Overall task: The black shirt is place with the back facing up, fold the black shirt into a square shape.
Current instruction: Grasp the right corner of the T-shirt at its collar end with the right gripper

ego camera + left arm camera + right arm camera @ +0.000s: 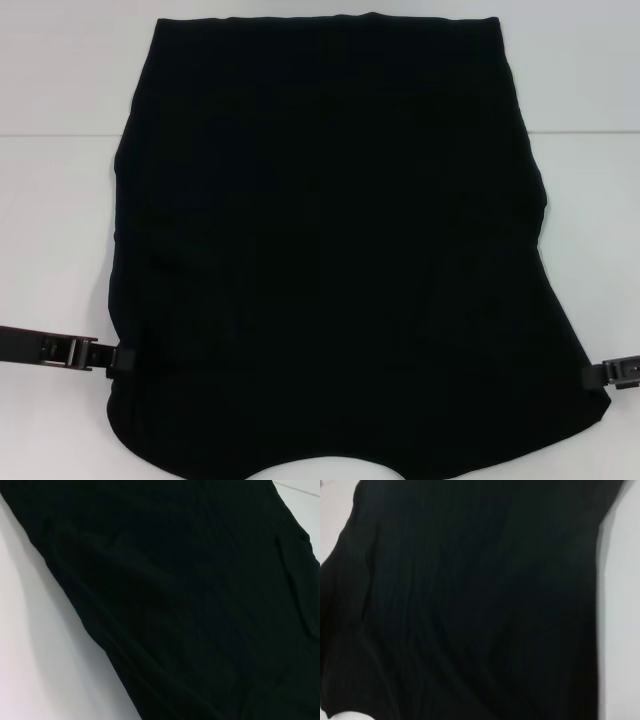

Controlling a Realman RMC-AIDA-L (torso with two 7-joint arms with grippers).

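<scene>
The black shirt (pixel 330 240) lies flat on the white table (pixel 50 150), its sides turned in and its curved neckline at the near edge. My left gripper (pixel 122 357) comes in low from the left and meets the shirt's near left edge. On the opposite side, my right gripper (pixel 590 375) reaches the near right edge. Black fabric fills most of the left wrist view, the shirt (pixel 200 605) running diagonally beside bare table (pixel 40 670). The right wrist view likewise shows the shirt (pixel 470 605), with a strip of table (pixel 620 605) along it.
White tabletop surrounds the shirt on the left, right and far sides in the head view. No other objects show.
</scene>
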